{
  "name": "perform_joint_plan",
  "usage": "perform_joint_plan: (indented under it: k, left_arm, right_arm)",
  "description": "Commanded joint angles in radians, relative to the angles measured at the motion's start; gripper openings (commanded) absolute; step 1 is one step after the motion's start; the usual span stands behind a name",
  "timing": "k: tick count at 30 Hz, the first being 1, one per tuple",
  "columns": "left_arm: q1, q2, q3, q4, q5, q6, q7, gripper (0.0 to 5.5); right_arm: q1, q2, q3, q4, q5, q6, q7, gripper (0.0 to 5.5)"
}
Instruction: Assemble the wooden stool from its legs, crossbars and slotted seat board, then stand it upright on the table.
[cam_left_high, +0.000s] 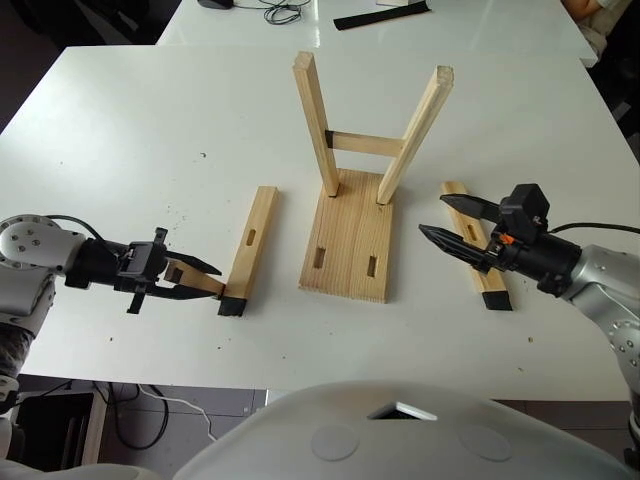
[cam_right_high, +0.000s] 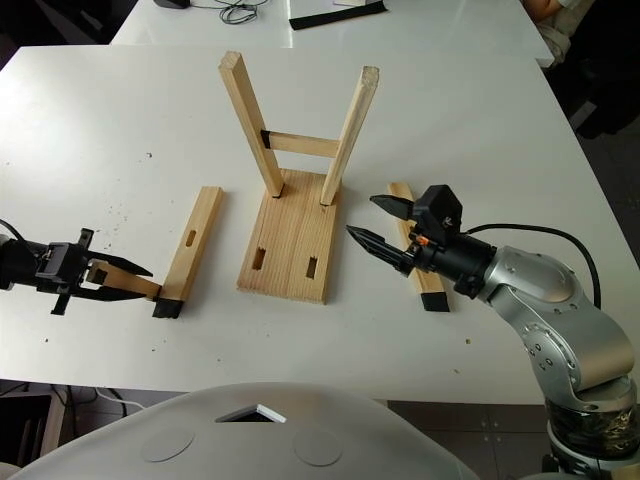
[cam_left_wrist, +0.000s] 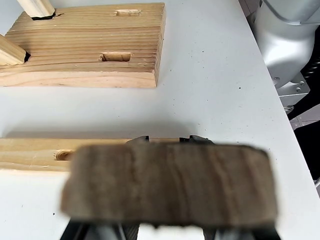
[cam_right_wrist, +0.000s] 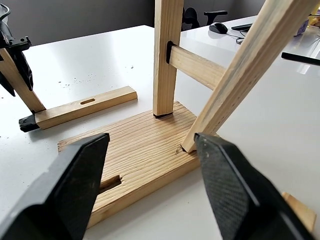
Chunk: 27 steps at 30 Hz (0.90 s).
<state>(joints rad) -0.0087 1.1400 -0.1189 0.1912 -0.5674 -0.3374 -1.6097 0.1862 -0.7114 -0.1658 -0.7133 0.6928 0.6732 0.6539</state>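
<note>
The left gripper (cam_left_high: 206, 283) is clamped on a crossbar (cam_left_wrist: 170, 182), the right gripper (cam_left_high: 433, 215) spread empty; two upright legs (cam_left_high: 318, 120) are slotted into the seat board (cam_left_high: 350, 240), two loose legs (cam_left_high: 252, 245) left unfitted.

The seat board (cam_left_high: 350, 240), legs (cam_left_high: 316, 120) and crossbar (cam_left_high: 365, 144) are raw, unvarnished wood with ridged, visible grain, the table (cam_left_high: 150, 130) is smooth with a faint sheen, and the right gripper's (cam_left_high: 433, 215) fingers (cam_right_wrist: 235, 200) are matt black with a finely textured face.
</note>
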Motion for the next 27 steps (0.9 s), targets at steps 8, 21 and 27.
perform_joint_plan:
  k: [8,21,27]
  left_arm:
    - [-0.072,-0.057,0.065,-0.008,0.035,0.078,-0.002,1.31]
    - [-0.259,-0.224,0.088,0.188,0.131,0.085,0.026,1.31]
    - [-0.28,-0.261,0.09,0.252,0.174,0.069,0.034,1.31]
  right_arm:
    - [-0.015,-0.008,0.009,0.012,-0.021,-0.01,0.002,3.13]
    - [-0.065,-0.029,0.031,0.048,-0.04,-0.011,0.051,3.13]
    - [-0.082,-0.032,0.046,0.057,-0.05,-0.013,0.062,3.13]
